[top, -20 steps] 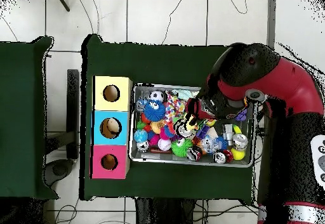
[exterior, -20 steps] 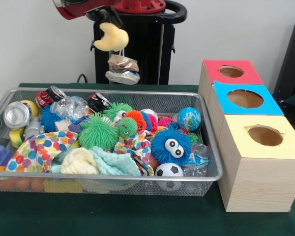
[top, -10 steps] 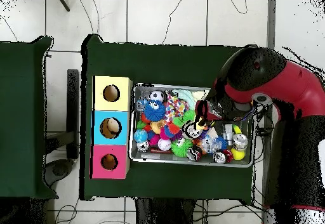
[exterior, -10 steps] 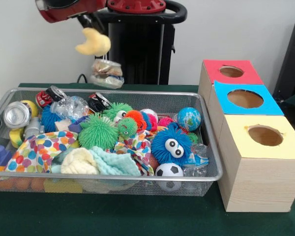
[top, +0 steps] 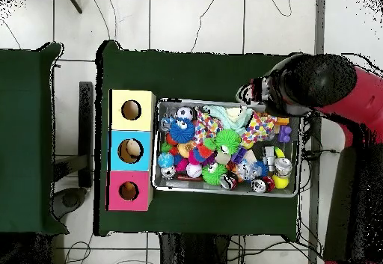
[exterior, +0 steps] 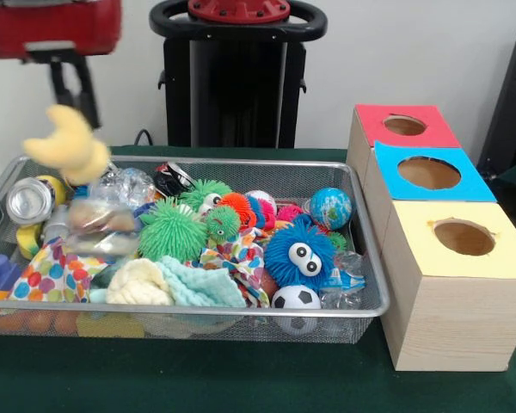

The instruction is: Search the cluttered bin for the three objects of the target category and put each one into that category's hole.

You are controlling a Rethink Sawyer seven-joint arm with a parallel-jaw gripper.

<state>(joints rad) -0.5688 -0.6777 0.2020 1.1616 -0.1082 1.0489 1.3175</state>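
- Jaws (exterior: 73, 107): they clamp the yellow plush (exterior: 67, 144); it blurs just below them, over the bin's (exterior: 241, 165) end farthest from the boxes.
- If my hold is thin, the plush drops back among the clutter.
- A crumpled wrapper (exterior: 99, 225) looks blurred beneath; it may be dangling and could snag.
- Yellow hole (exterior: 464, 237) is well apart, a long carry.

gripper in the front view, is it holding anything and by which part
Yes, but by which part cannot be told: a yellow plush toy hangs blurred below the arm, clamped in the jaws.
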